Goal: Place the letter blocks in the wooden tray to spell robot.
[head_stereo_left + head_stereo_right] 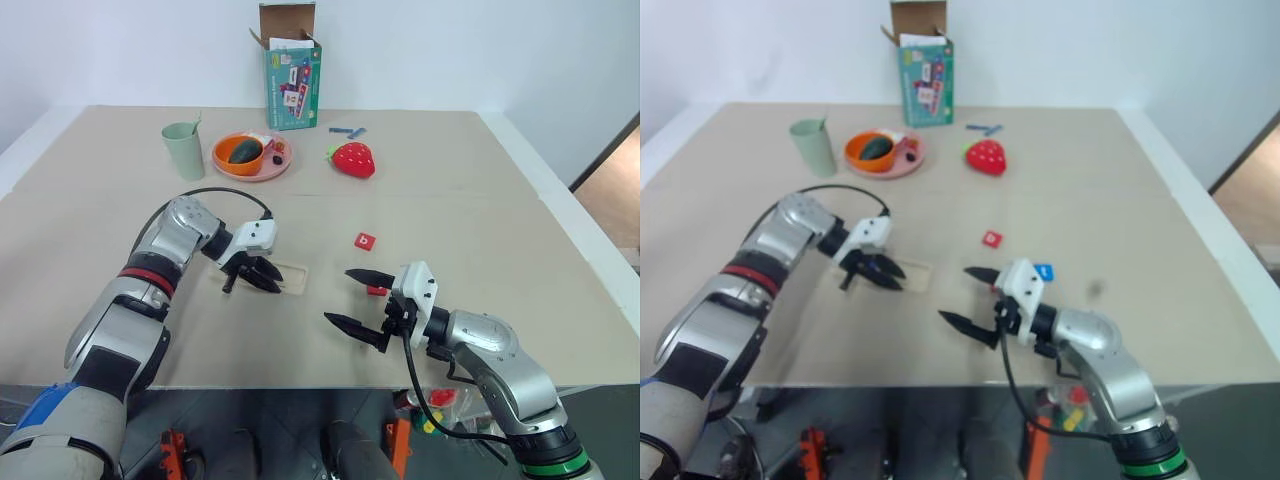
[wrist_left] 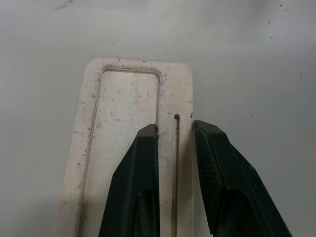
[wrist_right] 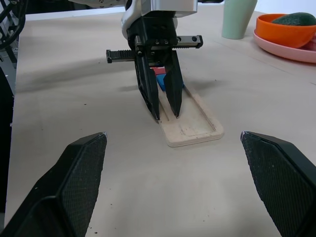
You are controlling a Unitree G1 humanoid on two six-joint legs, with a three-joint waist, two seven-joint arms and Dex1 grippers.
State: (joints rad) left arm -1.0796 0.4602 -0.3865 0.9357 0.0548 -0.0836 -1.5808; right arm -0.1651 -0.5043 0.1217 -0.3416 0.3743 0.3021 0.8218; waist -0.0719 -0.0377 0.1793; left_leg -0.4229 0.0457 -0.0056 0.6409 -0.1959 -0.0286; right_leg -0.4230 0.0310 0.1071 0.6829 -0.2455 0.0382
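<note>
Clamping the long edge of the wooden tray [image 3: 190, 123], the left claw [image 1: 255, 277] has its fingers shut on the rim, likely to steady it on the surface [image 1: 480, 200]. The right claw [image 1: 358, 300] hangs wide open, empty. Next: fetching a letter block, the red b tile [image 1: 365, 241] lying right of the tray.

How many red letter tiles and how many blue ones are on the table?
Red square letter tiles: 3
Blue square letter tiles: 2
Total: 5
</note>
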